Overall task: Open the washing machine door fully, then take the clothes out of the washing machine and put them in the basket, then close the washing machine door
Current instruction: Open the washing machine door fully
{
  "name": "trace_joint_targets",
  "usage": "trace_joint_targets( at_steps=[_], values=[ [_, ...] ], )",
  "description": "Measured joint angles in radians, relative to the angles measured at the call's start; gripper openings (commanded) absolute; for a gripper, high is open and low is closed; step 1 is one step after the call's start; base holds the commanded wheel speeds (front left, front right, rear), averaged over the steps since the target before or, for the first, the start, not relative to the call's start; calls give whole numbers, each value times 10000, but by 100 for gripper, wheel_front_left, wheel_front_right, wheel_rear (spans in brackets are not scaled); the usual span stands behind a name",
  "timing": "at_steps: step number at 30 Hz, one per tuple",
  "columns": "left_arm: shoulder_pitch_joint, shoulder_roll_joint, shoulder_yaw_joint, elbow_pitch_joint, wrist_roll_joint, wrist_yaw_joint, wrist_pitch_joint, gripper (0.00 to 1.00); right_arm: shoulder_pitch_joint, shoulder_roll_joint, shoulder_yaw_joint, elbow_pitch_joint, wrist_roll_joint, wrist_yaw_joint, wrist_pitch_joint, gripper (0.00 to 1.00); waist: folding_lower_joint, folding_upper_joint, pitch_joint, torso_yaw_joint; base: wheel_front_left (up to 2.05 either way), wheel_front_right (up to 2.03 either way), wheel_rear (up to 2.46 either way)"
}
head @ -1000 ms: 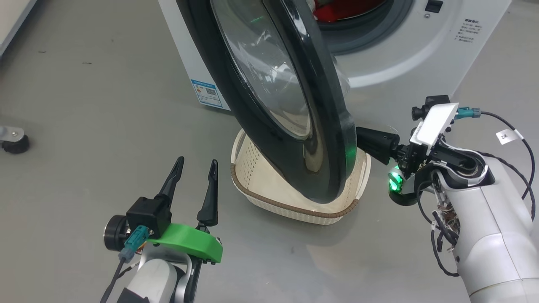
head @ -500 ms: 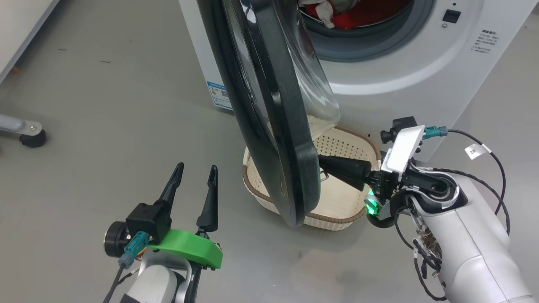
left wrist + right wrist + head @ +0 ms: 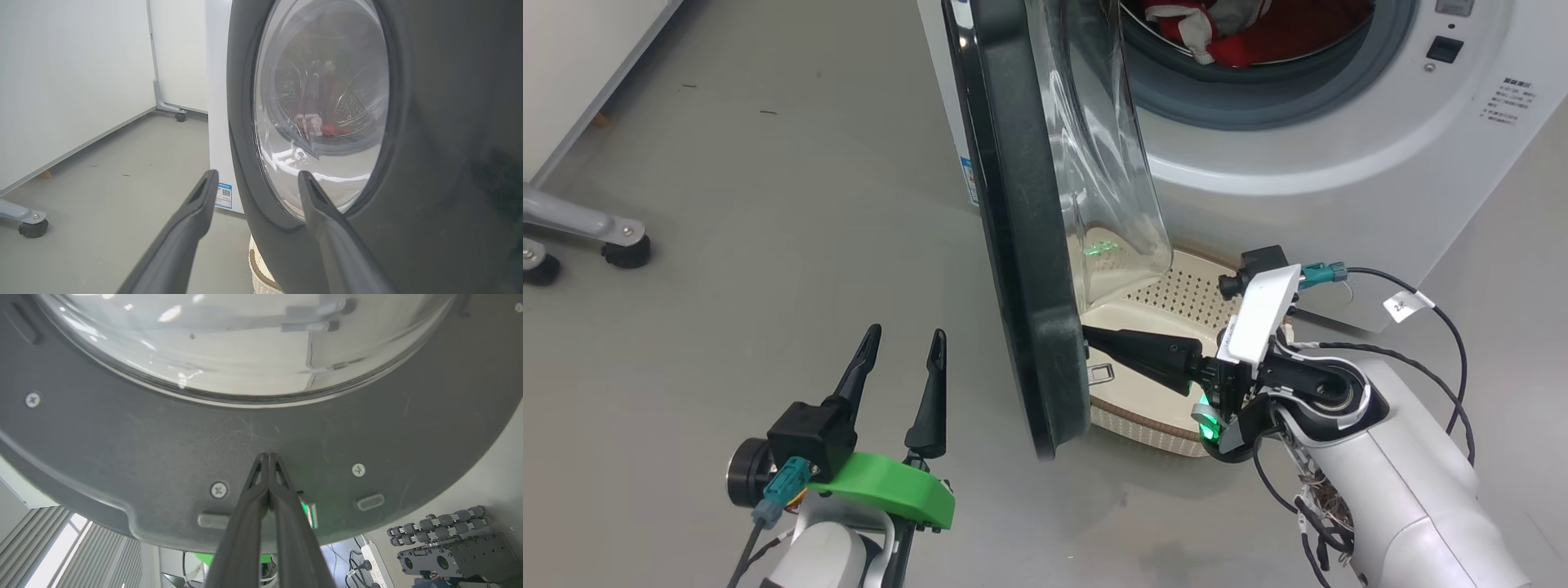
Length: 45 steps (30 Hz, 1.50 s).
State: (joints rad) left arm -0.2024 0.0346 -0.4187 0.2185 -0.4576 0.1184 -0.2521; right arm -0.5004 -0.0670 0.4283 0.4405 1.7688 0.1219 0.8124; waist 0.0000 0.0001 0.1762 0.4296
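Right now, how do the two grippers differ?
The left gripper is open, jaws spread; the right gripper is shut, jaws together. The left gripper hangs apart from the door, on its outer side; the right gripper's tips touch the door's inner rim. Both have two long dark fingers.

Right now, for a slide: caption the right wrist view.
Right gripper, jaws shut, pressing the inner rim of the washing machine door.

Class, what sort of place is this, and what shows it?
Probably a lab staged as a laundry corner: a washing machine on a grey floor, a wheeled white partition, and a power strip.
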Motion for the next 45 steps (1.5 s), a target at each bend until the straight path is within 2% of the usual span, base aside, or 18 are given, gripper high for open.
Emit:
trace_joint_targets(
  at_steps=[5,15,24,25,26,27,28,33,39,45],
  values=[
    [78,6,52,-19,0,0,0,100,4,15,351,-113,144,0,-226,0,0,0,-20,56,0,0,0],
    [176,6,151,-65,0,0,0,100,18,17,430,-188,159,0,-803,0,0,0,-23,37,0,0,0],
    [182,6,295,-104,0,0,0,100,264,35,-322,-765,169,-2,-1649,0,0,0,2,-124,0,0,0],
    [183,6,301,-107,0,0,0,100,303,35,-476,-857,155,-2,-1783,9,0,0,6,-148,0,0,0],
    [183,6,311,-115,0,0,0,100,359,36,-625,-940,119,0,-1931,44,0,0,12,-172,0,0,0],
    [184,6,320,-123,0,0,0,100,410,29,-740,-1012,71,-2,-2044,92,0,0,19,-196,0,0,0],
    [184,4,334,-128,0,0,0,100,462,23,-855,-1097,31,-2,-2173,100,0,0,25,-220,0,0,0],
    [186,4,441,-198,0,0,0,100,836,-104,-1450,-1586,-422,0,-3005,100,0,0,67,-336,0,0,0],
    [187,4,529,-244,0,0,0,100,1383,-512,-1854,-1918,-1576,-2,-4243,100,0,0,121,-443,0,0,0],
    [187,4,529,-272,-19,0,0,100,1568,-1223,-1662,-2562,-3806,0,-5613,100,-1,0,156,-469,0,0,0]
  ],
)
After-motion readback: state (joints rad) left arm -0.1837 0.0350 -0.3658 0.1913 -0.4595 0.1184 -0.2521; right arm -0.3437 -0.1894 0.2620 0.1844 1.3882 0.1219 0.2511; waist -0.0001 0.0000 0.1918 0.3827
